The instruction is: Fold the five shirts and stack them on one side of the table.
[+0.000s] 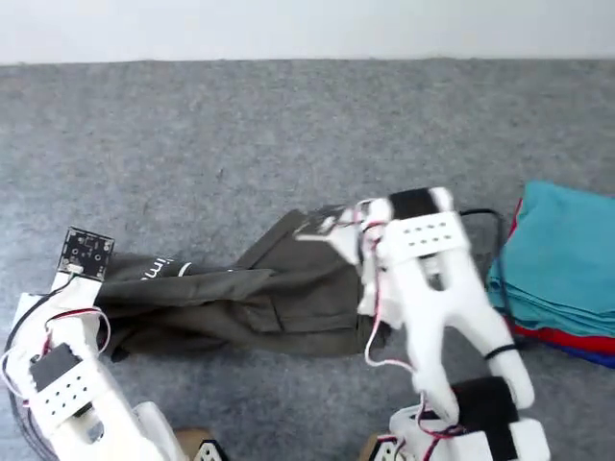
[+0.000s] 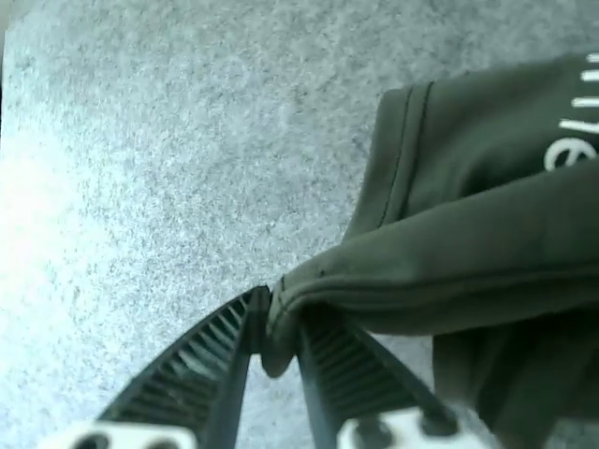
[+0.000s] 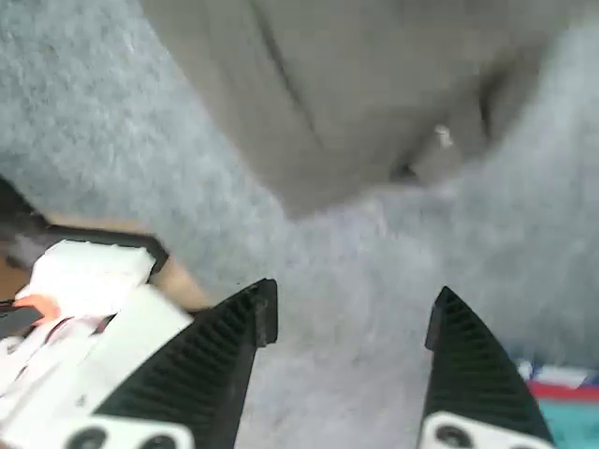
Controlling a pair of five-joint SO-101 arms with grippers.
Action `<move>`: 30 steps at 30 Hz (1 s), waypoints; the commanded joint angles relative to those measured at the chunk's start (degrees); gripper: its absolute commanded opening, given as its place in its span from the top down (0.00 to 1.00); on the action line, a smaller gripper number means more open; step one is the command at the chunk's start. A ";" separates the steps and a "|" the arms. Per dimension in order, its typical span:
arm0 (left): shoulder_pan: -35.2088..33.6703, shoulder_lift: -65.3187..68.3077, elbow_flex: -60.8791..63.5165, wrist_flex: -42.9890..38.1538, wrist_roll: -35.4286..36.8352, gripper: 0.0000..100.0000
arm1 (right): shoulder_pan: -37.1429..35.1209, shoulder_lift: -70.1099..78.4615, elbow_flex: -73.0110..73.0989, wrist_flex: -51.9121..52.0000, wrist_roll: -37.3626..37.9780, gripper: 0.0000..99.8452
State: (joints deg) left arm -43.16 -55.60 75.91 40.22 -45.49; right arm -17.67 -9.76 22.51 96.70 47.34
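A dark olive shirt [image 1: 259, 298] lies crumpled across the middle of the grey carpeted table [image 1: 240, 134]. My left gripper [image 1: 102, 303] is at the shirt's left end. In the left wrist view it [image 2: 276, 332] is shut on a folded hem of the shirt [image 2: 468, 234], held just above the carpet. My right gripper [image 1: 327, 229] hangs over the shirt's right end. In the right wrist view it [image 3: 356, 304] is open with nothing between its fingers, above bare carpet, and the shirt [image 3: 346, 94] lies beyond the fingertips.
A stack of folded shirts [image 1: 562, 269], teal over red and blue, sits at the table's right edge; its corner [image 3: 566, 407] shows beside the right finger. Open carpet stretches behind the shirt toward the far wall.
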 commanded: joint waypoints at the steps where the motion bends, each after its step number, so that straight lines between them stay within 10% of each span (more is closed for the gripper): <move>1: -0.18 0.26 -0.40 -1.32 2.46 0.99 | -5.41 -1.45 0.88 -4.62 0.88 0.74; 22: -0.09 0.00 2.33 -1.23 4.22 0.99 | -14.37 20.97 -11.08 -12.97 -2.02 0.74; 30: -0.09 0.00 2.33 -1.23 4.22 0.99 | -14.37 23.52 -11.16 -16.04 -0.62 0.92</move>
State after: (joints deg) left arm -43.25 -55.52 78.37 39.78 -41.80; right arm -31.47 14.15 13.63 81.14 46.11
